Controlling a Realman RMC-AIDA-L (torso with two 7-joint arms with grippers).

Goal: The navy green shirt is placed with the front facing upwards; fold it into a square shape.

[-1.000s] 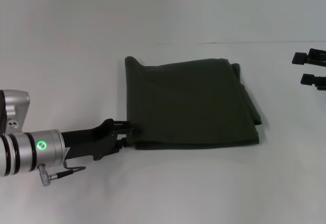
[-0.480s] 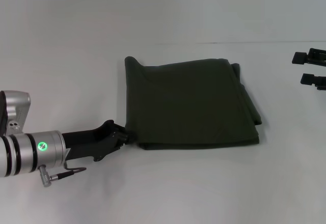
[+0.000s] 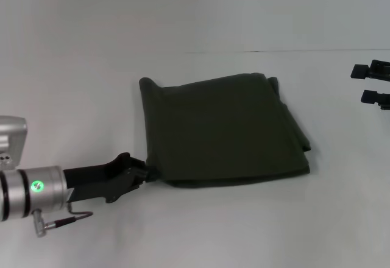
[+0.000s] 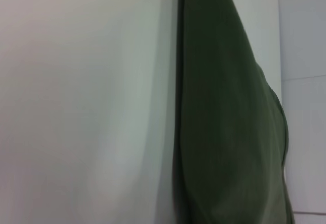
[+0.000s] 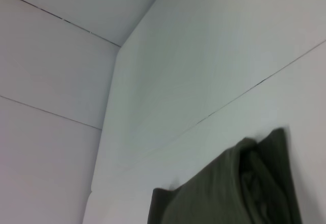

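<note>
Head view shows the navy green shirt [image 3: 222, 131] already folded into a near-square stack at the middle of the frame on the white worktop [image 3: 201, 231]. The left pincer [image 3: 148, 173], reaching in low from the lower left, looks closed on the stack's near-left corner. Judged from this, the folding is almost done and the step in hand is squaring up; the next move calls for letting go cleanly without dragging layers. At the right edge the right pincer [image 3: 373, 84] sits parked, fingers apart, holding nothing.
</note>
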